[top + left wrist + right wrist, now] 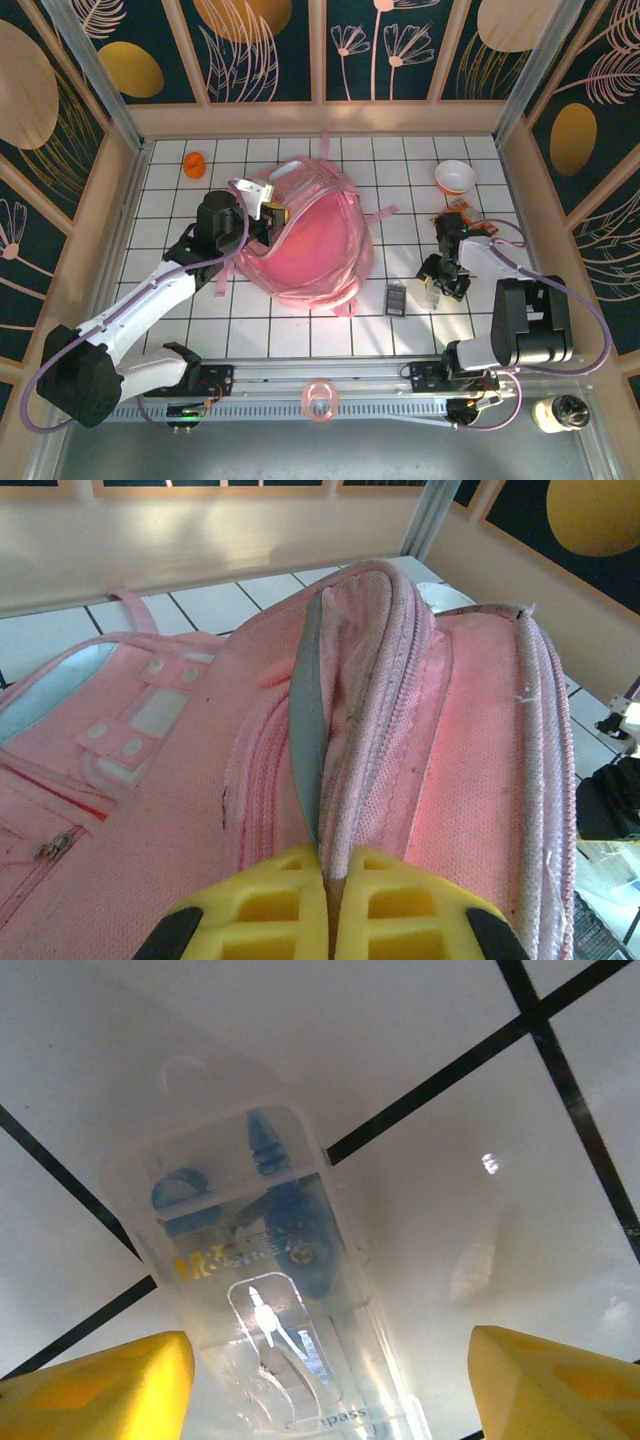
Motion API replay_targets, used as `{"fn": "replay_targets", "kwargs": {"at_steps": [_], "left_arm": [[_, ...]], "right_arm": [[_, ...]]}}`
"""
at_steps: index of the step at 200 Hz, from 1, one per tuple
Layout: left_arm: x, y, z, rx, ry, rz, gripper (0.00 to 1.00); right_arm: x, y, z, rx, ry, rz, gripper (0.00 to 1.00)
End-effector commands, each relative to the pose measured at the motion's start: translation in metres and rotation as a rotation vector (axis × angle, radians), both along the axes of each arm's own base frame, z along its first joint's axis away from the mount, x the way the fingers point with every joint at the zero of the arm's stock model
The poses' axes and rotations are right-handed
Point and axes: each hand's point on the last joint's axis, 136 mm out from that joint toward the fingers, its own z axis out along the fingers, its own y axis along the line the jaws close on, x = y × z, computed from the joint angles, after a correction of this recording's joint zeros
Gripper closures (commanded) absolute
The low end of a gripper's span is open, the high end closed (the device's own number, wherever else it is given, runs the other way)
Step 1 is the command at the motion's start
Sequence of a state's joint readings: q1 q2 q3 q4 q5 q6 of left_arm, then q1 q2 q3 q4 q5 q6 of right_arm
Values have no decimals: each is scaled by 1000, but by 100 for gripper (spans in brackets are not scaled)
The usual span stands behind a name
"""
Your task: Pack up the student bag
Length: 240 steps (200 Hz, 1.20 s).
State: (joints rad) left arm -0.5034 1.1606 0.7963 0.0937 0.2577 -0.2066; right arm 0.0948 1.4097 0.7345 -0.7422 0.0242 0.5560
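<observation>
The student bag [310,245], large and pale pink, lies in the middle of the tiled table with its main compartment gaping. My left gripper [268,215] is at the bag's upper left rim. In the left wrist view its yellow jaws are shut [333,865] on the zippered edge of the student bag [380,680], which is pulled up into a ridge. My right gripper [432,285] hovers low over a clear plastic compass case [270,1300] lying flat on the tiles. It stands open [330,1360], its yellow fingers [110,1390] either side of the case and apart from it.
A small black device [397,299] lies between the bag and the right gripper. A white bowl [455,177] stands at the back right, with an orange and black item [468,222] below it. An orange object [194,163] sits back left. A pink tape ring [320,400] rests on the front rail.
</observation>
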Motion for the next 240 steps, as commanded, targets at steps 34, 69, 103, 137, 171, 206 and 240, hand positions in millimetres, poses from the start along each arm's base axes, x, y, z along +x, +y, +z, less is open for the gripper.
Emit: {"fn": "replay_targets", "kwargs": {"at_steps": [34, 69, 103, 137, 171, 206, 240], "left_arm": [[5, -1, 36, -59, -125, 3, 100], [4, 1, 38, -60, -133, 8, 100], [3, 2, 41, -65, -136, 11, 100], [1, 2, 45, -83, -143, 9, 100], [2, 1, 49, -91, -151, 12, 100], [2, -1, 55, -117, -159, 3, 100], [2, -2, 60, -120, -164, -3, 100]], "right_arm": [[-4, 5, -21, 26, 53, 8, 41], [-1, 6, -19, 27, 41, 13, 59], [7, 9, 3, 47, -38, 13, 62], [28, 28, 61, 121, -205, 27, 65], [59, 108, 144, 330, -512, 99, 64], [63, 211, 186, 679, -676, 143, 62], [63, 283, 176, 768, -609, 234, 61]]}}
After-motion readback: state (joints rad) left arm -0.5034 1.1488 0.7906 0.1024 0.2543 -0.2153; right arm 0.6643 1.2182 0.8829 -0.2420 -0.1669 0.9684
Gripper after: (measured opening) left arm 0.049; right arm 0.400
